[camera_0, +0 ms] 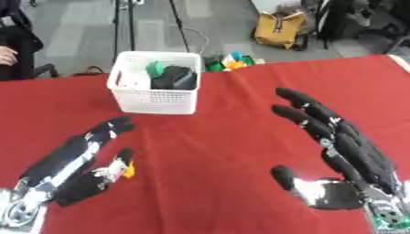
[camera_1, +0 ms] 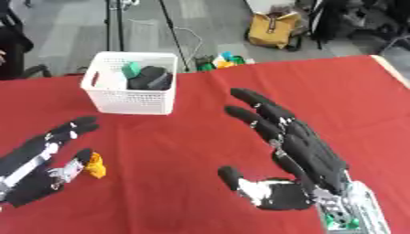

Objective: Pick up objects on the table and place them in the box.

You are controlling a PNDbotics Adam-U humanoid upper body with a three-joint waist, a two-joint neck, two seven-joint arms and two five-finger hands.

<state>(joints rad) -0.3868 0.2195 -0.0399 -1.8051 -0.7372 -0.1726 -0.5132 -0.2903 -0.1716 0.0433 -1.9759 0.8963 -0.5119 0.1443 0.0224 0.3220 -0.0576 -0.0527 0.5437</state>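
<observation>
The red table (camera_0: 216, 137) carries the white box (camera_0: 156, 83) at its far left-centre, already holding a black item (camera_0: 176, 77) and a green one (camera_0: 155, 68). The right hand (camera_1: 300, 155) hangs over the cloth on the right, fingers straight and spread, thumb out to the side, holding nothing; it is well apart from anything left to pick. The left hand (camera_0: 68, 162) hovers low at the near left, fingers relaxed and pointing up toward the box.

The one loose piece still on the cloth is a small orange object (camera_1: 96, 167), just beside the left hand's thumb on its inner side, but below it, not touching it. Its shape is hard to read, perhaps slightly taller than wide. The left hand is plainly the nearer, so I judge the pick falls to it: a slight turn inward and down to close around the piece, then a carry forward and a little right to the box.
</observation>
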